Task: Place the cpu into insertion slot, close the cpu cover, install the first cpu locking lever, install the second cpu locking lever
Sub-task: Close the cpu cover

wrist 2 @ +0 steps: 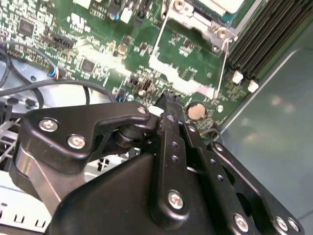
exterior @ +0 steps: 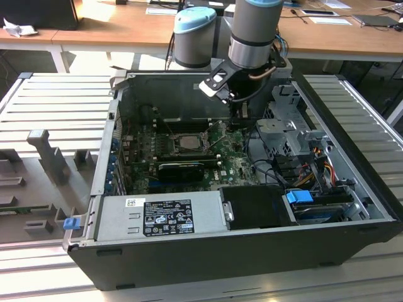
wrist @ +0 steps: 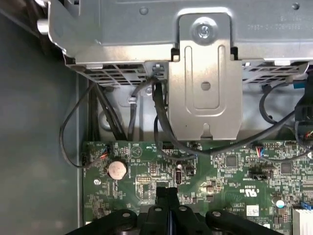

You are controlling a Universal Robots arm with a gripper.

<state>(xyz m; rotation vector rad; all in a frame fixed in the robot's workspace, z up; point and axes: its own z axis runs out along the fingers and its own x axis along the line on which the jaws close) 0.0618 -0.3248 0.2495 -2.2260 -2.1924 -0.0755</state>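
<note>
two fingers (wrist: pixel 161 198) of the gripper (wrist: pixel 167 192) are pressed tight together w/ nothing between, tips low over the green motherboard (wrist: pixel 230 171) near a coin cell (wrist: pixel 117 169). cpu (exterior: pixel 187 142) sits in the insertion slot (exterior: pixel 167 145), apart from gripper, inside the pc case (exterior: pixel 220 264).

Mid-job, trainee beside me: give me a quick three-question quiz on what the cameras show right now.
1. True or false: the gripper is open.
2. Which round part sits on the motherboard close to the gripper in both wrist views? A. fan B. coin battery C. knob
3. Fill in: in the exterior view, the gripper hangs to the exterior view's ___ of the cpu.

Key: 1 false, it is shut with nothing between its fingers; 2 B; 3 right.
</note>
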